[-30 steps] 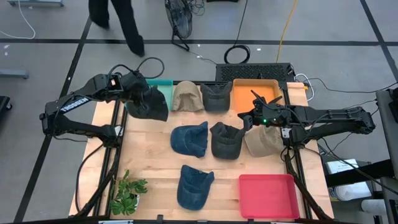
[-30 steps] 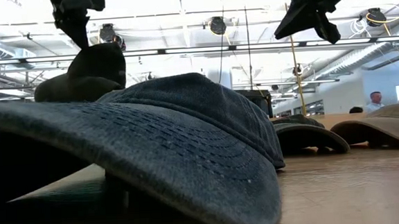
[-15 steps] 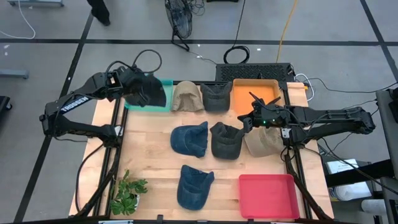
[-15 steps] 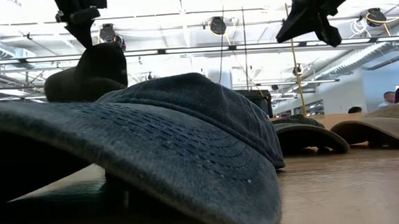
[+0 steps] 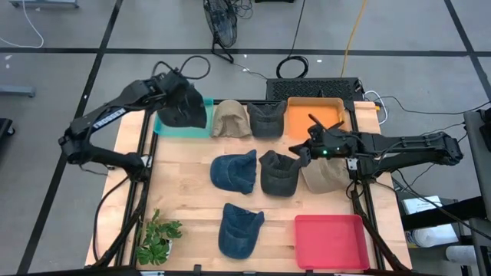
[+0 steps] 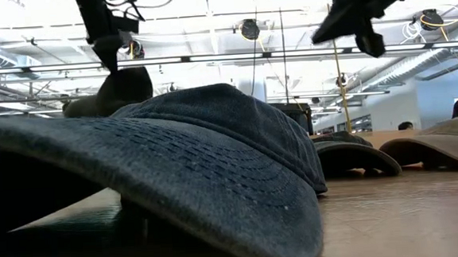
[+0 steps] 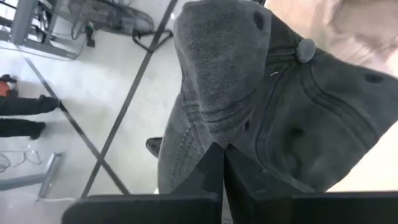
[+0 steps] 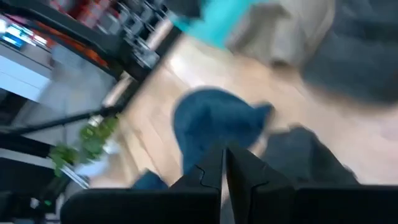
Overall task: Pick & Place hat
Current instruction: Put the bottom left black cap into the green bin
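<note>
A dark grey hat (image 5: 186, 110) hangs from my left gripper (image 5: 173, 90), which is shut on it above the teal tray (image 5: 163, 130) at the table's far left corner. In the low view the hat (image 6: 117, 91) shows below the gripper (image 6: 111, 49), and a blue hat in front hides its underside. My right gripper (image 5: 296, 150) is shut on nothing and hovers over the dark hat (image 5: 278, 173) at the table's middle. It shows high up in the low view (image 6: 340, 24). My left gripper pinches a fold of the hat's cloth (image 7: 217, 133) between its two fingers, where the stitched brim meets the crown. The fingers slant down from above. The hat hangs below them, crown and top button (image 7: 305, 50) away from the gripper. Whether its underside touches the tray, I cannot tell.
A beige hat (image 5: 230, 119), a dark hat (image 5: 266, 119) and an orange tray (image 5: 316, 119) line the far edge. Blue hats (image 5: 234, 170) (image 5: 239, 230) and a beige hat (image 5: 326, 175) lie nearer. A pink tray (image 5: 331, 241) and a plant (image 5: 157, 239) stand at the near edge.
My left gripper has carried the dark grey hat toward the table's far edge, turning and sinking slightly. The hat now hangs over the teal tray. My right gripper has stayed in place and tipped a little closer to level.
</note>
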Controlling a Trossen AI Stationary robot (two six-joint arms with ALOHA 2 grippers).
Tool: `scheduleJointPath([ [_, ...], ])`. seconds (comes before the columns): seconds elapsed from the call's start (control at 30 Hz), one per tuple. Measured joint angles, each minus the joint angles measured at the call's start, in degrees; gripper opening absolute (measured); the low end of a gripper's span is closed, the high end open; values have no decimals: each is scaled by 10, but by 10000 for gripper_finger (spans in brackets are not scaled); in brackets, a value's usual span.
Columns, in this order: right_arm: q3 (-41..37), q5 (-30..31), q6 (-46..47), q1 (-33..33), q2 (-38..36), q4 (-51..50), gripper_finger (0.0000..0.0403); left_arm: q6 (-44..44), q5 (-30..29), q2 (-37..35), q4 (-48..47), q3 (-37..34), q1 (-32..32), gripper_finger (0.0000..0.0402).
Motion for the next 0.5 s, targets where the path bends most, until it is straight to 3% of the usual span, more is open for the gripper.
scheduleJointPath([
  [0.2, 0, 7, -30, 0, 0, 62, 0, 59, 25, 51, 3, 0, 33, 4],
  [0.5, 0, 8, -10, 0, 0, 67, 0, 93, 56, 117, 31, 0, 71, 3],
])
